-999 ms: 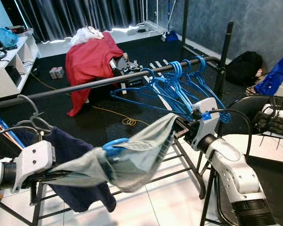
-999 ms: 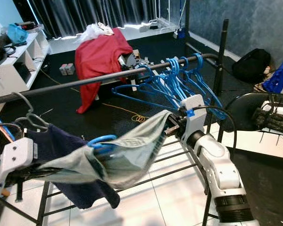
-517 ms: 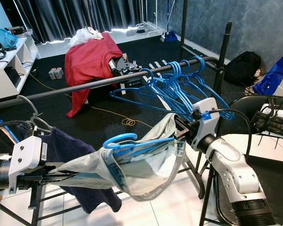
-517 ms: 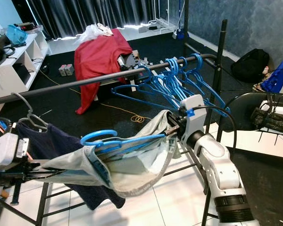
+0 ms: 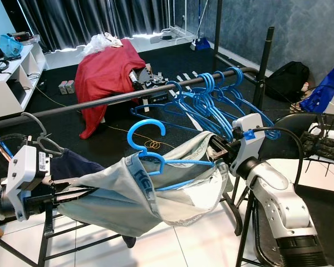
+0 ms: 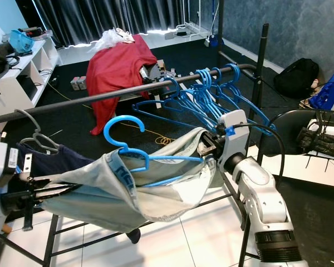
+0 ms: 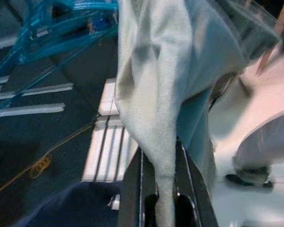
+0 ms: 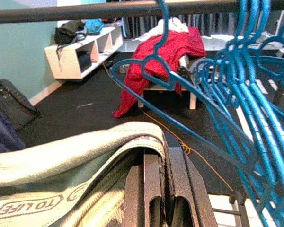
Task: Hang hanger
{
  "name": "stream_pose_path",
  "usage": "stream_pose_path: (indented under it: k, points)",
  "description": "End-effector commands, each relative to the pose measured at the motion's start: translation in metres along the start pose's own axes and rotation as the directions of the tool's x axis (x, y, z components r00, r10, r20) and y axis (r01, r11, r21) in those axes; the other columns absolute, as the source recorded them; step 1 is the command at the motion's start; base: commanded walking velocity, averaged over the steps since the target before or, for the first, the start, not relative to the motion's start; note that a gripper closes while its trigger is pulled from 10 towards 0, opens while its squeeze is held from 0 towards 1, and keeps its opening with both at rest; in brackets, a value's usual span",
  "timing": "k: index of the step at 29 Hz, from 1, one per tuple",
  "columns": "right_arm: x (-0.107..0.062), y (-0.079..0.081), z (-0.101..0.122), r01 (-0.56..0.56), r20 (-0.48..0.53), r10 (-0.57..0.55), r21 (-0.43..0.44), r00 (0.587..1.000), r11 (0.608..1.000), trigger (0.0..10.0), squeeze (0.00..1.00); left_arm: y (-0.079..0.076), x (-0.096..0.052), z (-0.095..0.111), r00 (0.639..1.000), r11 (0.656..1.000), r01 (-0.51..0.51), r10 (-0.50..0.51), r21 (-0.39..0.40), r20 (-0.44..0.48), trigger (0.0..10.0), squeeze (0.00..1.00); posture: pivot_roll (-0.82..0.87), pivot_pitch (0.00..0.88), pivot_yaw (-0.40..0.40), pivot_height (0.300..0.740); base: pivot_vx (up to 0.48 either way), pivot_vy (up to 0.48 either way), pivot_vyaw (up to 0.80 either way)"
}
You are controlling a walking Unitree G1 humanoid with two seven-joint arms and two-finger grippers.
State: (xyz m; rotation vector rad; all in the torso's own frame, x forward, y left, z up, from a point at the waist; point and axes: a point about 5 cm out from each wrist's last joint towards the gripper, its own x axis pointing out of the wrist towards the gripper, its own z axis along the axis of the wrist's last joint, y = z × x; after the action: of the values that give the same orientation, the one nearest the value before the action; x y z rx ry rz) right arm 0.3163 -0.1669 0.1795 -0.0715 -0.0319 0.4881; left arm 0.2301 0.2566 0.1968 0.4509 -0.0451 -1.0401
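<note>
A pale grey-green cloth garment is stretched in front of the long dark metal clothes rail, just below it. On the left, the garment's end is pinched between the pressed-together fingers of the left gripper. A bright blue plastic hanger sits inside the garment's middle, its hook standing up below the rail and not on it. On the right, the garment's other end is clamped by the right gripper. A bunch of blue plastic hangers is hung on the rail above that gripper.
</note>
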Motion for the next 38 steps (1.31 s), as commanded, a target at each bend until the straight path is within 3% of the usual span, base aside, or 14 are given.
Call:
stream_pose_path:
  k: [1,10,15,22,29,33,35,38]
  points:
    - [0.001,0.006,-0.005,-0.018,-0.018,0.019,0.021,1.0,1.0,0.0,0.0,0.0,-0.005,-0.013,0.997,1.0,-0.029,0.029,0.0,-0.069,10.0,0.0,-0.13,0.0,0.062,0.74,0.0,0.0,0.0]
    - [0.0,0.004,-0.005,-0.01,-0.016,0.011,0.024,1.0,1.0,0.0,0.0,0.005,-0.028,-0.022,0.988,0.995,-0.099,0.094,-0.033,-0.126,10.0,0.0,-0.13,0.0,0.062,0.74,0.0,0.0,0.0]
    - [-0.001,0.004,-0.005,-0.01,-0.016,0.011,0.025,1.0,1.0,0.0,0.0,0.005,-0.029,-0.022,0.987,0.993,-0.11,0.104,-0.038,-0.12,10.0,0.0,-0.13,0.0,0.061,0.74,0.0,0.0,0.0]
    - [-0.002,0.004,-0.006,-0.009,-0.021,0.01,0.026,1.0,1.0,0.0,0.0,0.012,-0.032,-0.011,0.986,0.986,-0.162,0.161,-0.036,-0.037,10.0,0.0,-0.13,0.0,0.062,0.74,0.0,0.0,0.0]
    - [-0.002,0.003,-0.007,-0.006,-0.023,0.006,0.025,1.0,1.0,0.0,0.0,0.016,-0.035,-0.01,0.983,0.983,-0.183,0.182,-0.024,-0.021,10.0,0.0,-0.14,0.0,0.063,0.74,0.0,0.0,0.0]
    - [-0.002,0.008,-0.01,-0.014,-0.03,0.015,0.033,0.999,0.999,0.0,0.0,0.018,-0.032,-0.002,0.979,0.981,-0.193,0.194,-0.033,0.06,10.0,0.0,-0.13,0.002,0.067,0.74,0.0,0.0,0.0]
    - [0.0,0.009,-0.009,-0.016,-0.028,0.017,0.036,0.999,0.999,0.0,0.0,0.009,-0.025,0.004,0.984,0.99,-0.125,0.132,-0.062,0.121,10.0,0.0,-0.13,0.001,0.064,0.74,0.0,0.0,0.0]
    - [0.0,0.009,-0.009,-0.016,-0.027,0.017,0.036,0.999,0.999,0.0,0.0,0.003,-0.022,0.005,0.987,0.994,-0.08,0.09,-0.076,0.132,10.0,0.0,-0.13,0.001,0.064,0.74,0.0,0.0,0.0]
